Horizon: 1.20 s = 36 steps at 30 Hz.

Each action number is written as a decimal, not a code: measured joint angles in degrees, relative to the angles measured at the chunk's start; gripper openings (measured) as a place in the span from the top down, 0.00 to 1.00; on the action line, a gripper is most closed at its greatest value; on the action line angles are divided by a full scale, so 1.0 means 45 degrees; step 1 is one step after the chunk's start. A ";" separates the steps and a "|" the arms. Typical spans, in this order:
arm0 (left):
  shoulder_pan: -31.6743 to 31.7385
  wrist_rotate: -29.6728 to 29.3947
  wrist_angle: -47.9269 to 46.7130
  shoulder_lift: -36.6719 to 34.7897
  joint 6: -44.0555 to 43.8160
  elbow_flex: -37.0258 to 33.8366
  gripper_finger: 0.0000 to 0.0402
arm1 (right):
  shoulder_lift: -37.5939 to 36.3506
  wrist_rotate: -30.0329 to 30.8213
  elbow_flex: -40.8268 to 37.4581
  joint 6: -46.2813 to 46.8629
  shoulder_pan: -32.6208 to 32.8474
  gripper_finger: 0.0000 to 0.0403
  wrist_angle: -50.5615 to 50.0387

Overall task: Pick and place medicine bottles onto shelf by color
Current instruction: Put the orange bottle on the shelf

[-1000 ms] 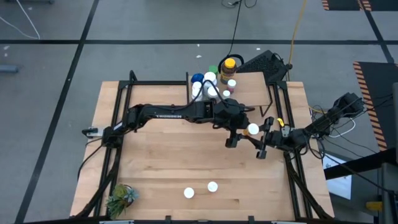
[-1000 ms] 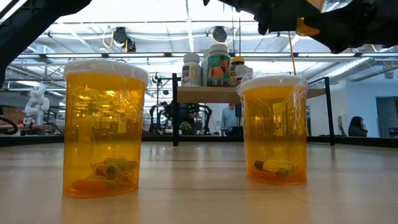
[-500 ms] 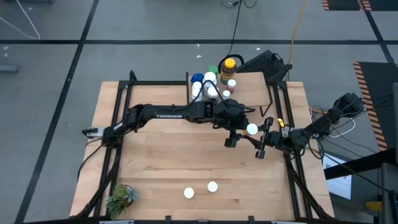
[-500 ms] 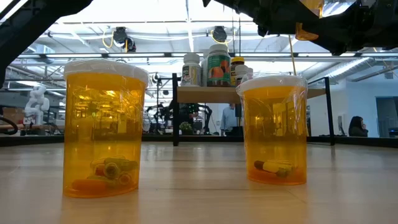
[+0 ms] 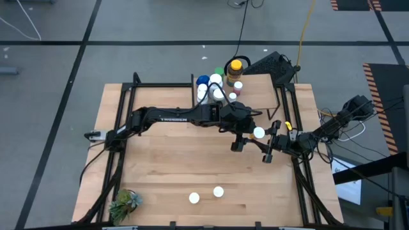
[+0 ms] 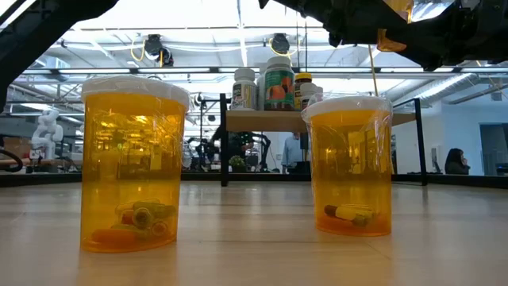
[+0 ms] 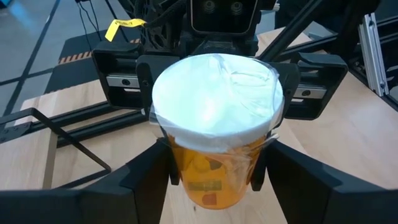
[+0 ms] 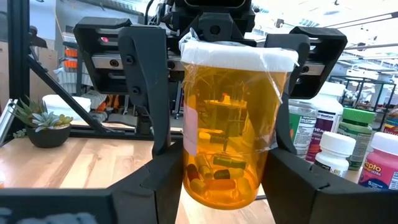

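Mid-handover above the worktop (image 5: 160, 166): left hand (image 5: 246, 135) and right hand (image 5: 271, 142) both clamp one orange bottle (image 5: 259, 133). Next, seemingly, one releases and the other carries it to the shelf (image 6: 317, 119).

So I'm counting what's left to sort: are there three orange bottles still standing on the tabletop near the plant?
No. The high view shows only two white-capped orange bottles on the table, right of the plant.

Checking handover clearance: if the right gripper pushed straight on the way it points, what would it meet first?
The right gripper already has the orange bottle between its fingers; straight beyond it is the left gripper, facing it from the bottle's far side. Depth beyond that is unclear.
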 joint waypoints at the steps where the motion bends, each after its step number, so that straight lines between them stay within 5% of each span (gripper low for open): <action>1: 0.0001 -0.0009 0.0007 0.0000 -0.0005 0.0000 0.39 | 0.0000 -0.0001 0.0000 0.0000 0.0000 0.54 -0.0009; 14: 0.0017 -0.0174 0.0348 -0.0117 -0.0015 0.0063 0.16 | 0.0021 0.0022 0.0000 0.0034 0.0000 0.54 -0.0268; 36: 0.0007 -0.0100 -0.0238 -0.0083 0.0044 0.0034 0.46 | 0.0010 -0.0064 0.0000 -0.0046 0.0000 0.53 0.0761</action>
